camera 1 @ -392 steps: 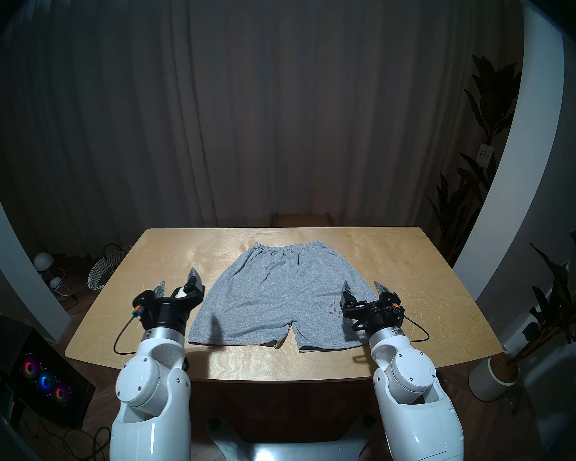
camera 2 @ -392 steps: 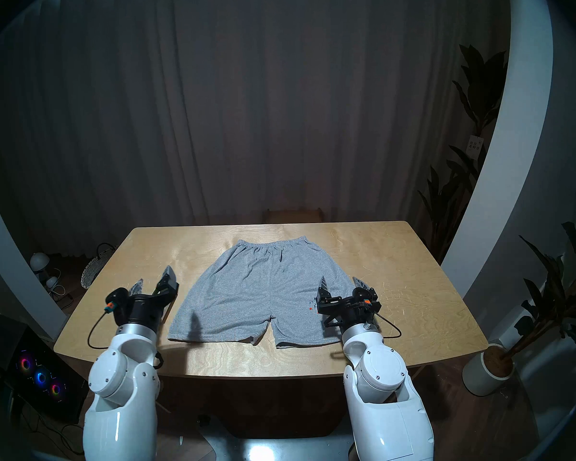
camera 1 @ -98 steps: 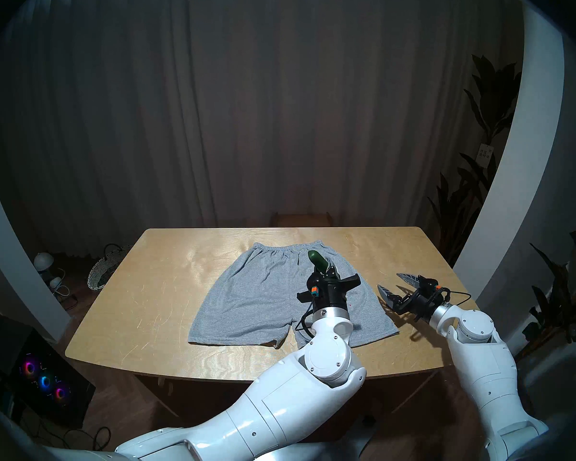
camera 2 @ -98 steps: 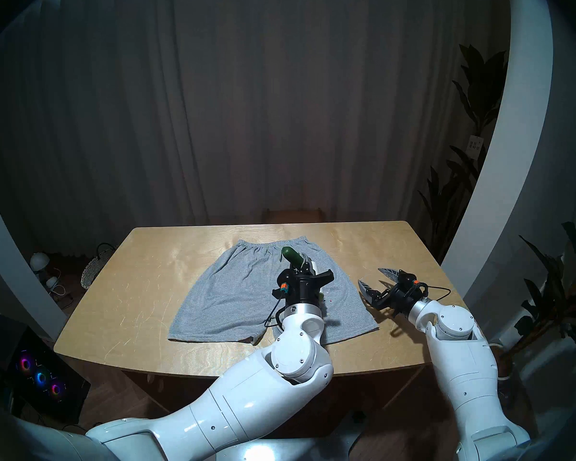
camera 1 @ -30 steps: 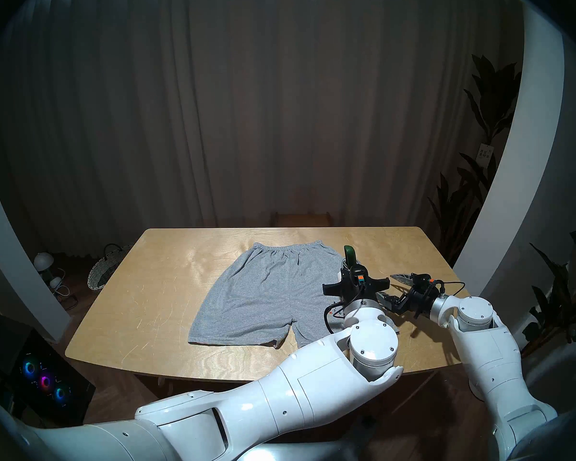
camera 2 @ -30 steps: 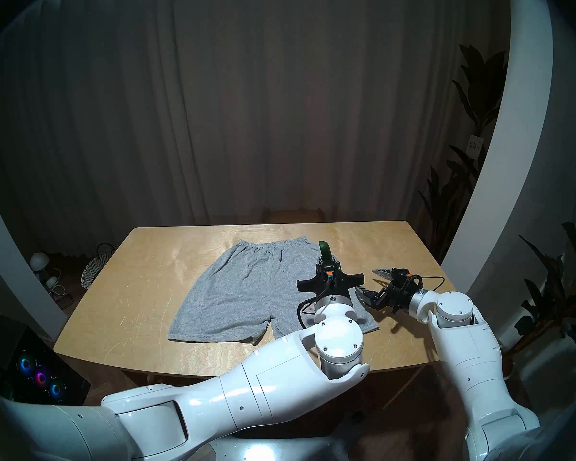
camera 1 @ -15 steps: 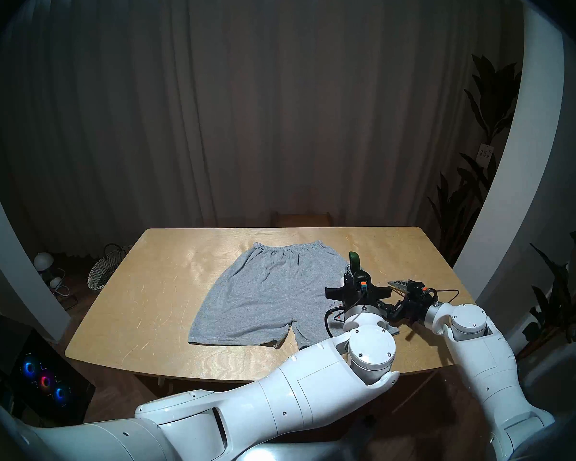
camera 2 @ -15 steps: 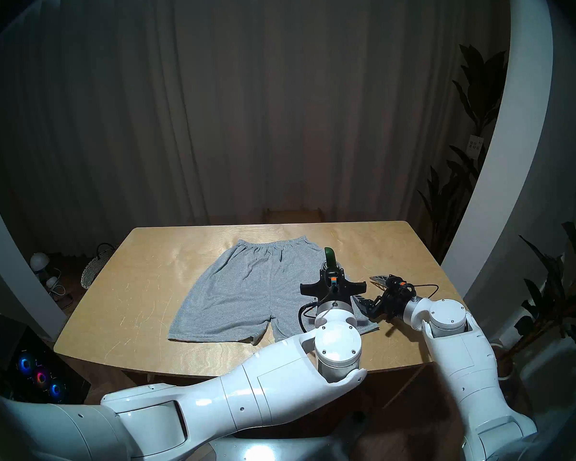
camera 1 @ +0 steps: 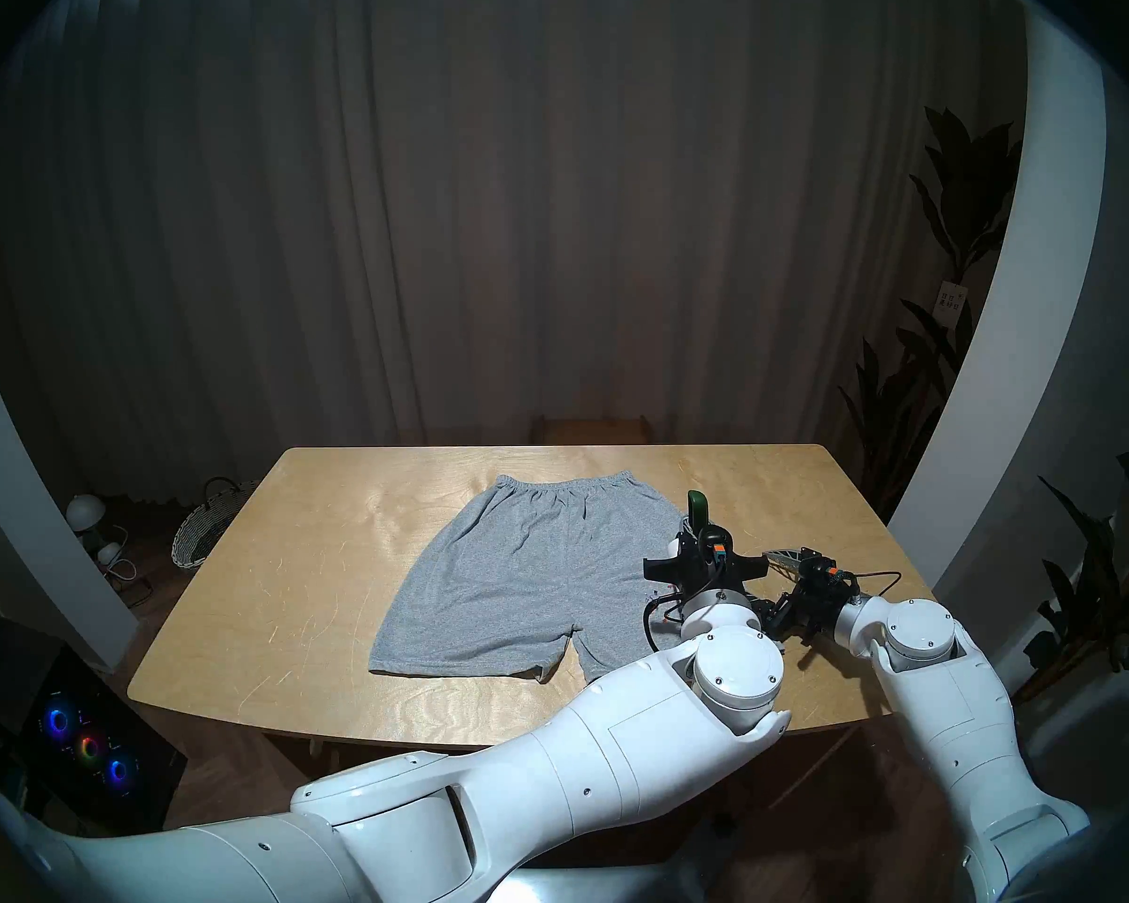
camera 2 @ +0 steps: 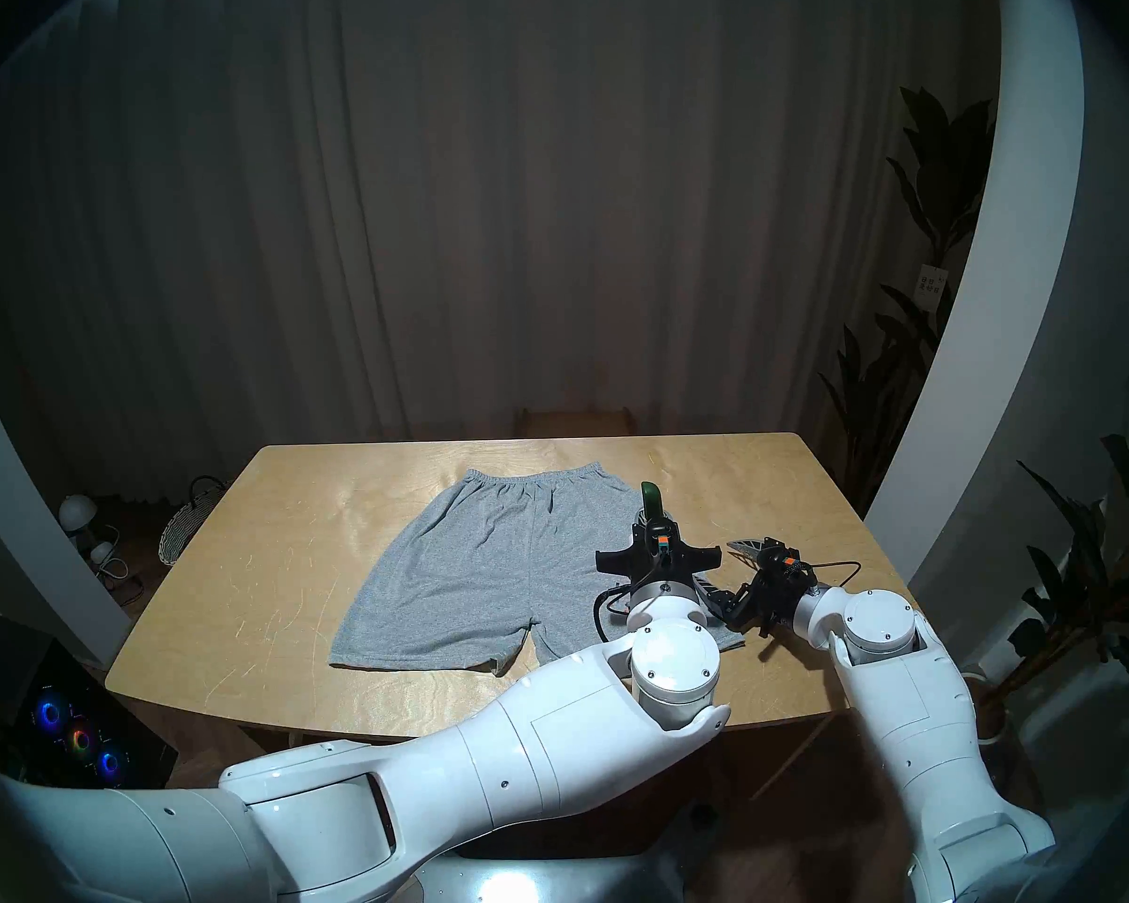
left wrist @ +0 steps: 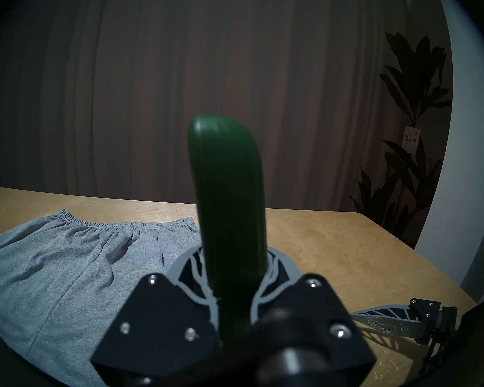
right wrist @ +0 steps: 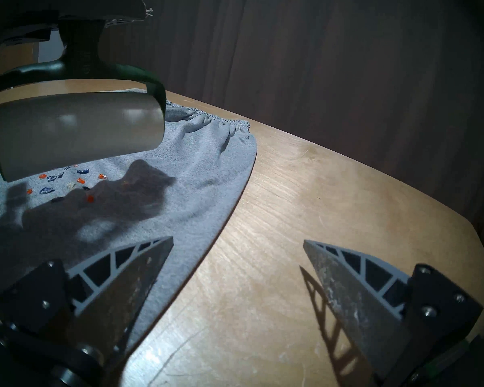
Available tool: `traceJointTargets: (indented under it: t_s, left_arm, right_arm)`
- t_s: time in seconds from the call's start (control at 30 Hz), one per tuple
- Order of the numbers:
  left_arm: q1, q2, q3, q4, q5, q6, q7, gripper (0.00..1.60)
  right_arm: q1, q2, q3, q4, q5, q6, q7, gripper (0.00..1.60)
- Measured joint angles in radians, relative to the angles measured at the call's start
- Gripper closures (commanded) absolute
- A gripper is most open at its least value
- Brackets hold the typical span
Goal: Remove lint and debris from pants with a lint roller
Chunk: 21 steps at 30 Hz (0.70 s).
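Observation:
Grey pants [camera 1: 523,576] lie flat on the wooden table [camera 1: 301,595], waistband at the far side. My left gripper [camera 1: 693,534] hangs over their right leg, shut on the dark green handle of the lint roller [camera 1: 697,505], which sticks up past the fingers [left wrist: 284,265]. In the right wrist view the white roll [right wrist: 78,132] hangs just above the cloth, over red, blue and white debris [right wrist: 67,181]. My right gripper [right wrist: 238,239] is open and low, one finger over the leg's outer edge and one over bare wood. From the head, my left wrist hides most of the specks [camera 1: 666,618].
A woven basket [camera 1: 200,533] and a small lamp [camera 1: 86,511] stand on the floor to the left, with a computer case with glowing fans [camera 1: 86,745] nearer. Tall plants [camera 1: 1096,595] stand to the right, and a wooden chair [camera 1: 591,429] stands behind the table.
Over the last second my left gripper with the roller has drifted slightly right. My right gripper has moved down to the pants' right leg edge.

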Motion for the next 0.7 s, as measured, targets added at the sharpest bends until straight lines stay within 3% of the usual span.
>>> traceJointTargets:
  t_s: [0.3,0.7]
  left_arm:
    - [-0.023,-0.036,0.043,0.025,-0.075,-0.025,0.047,1.6]
    - [-0.057,-0.085,0.075,0.131,-0.115,-0.06,0.105,1.6]
  right_arm:
    - [0.005,0.005,-0.001,0.014,-0.011,-0.045,-0.002,0.0]
    - [0.003,0.024,-0.001,0.016,0.004,-0.048,0.066,0.0]
